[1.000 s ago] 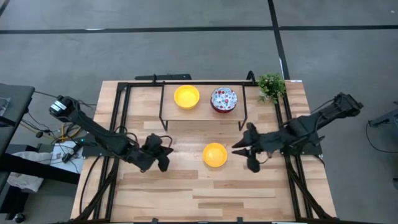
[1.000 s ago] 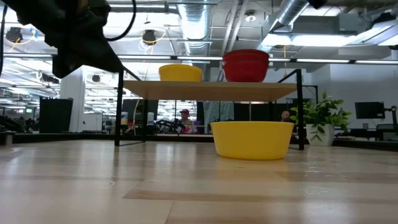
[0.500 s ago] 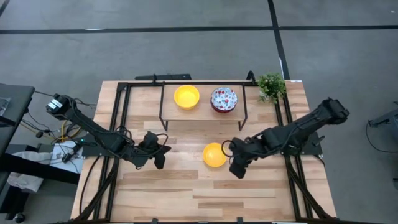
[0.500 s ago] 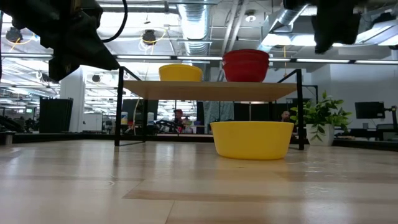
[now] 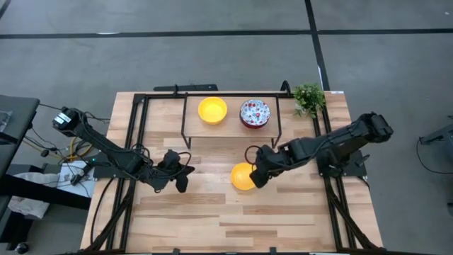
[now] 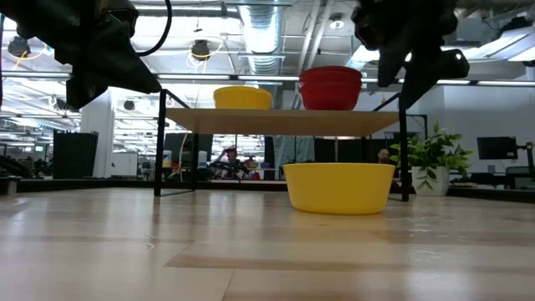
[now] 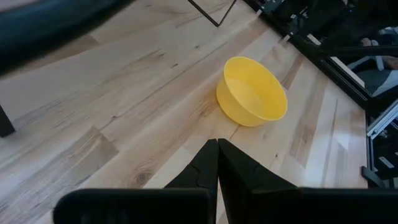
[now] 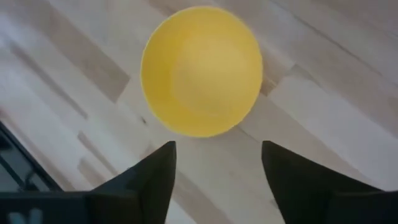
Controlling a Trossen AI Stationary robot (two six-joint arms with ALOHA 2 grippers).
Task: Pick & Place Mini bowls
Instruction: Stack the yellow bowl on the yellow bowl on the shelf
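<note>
Right tool (image 5: pixel 256 175), fingers spread wide, hovers above the glossy yellow round bowl (image 5: pixel 243 177) mid-desk. Likely light, rigid, slippery: grip across the rim.

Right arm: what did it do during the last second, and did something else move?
The right hand, fingers open, came down and turned to hang above the yellow bowl on the table, not gripping it. The left hand, fingers shut, drew back slightly. All bowls and the plant stayed put.
</note>
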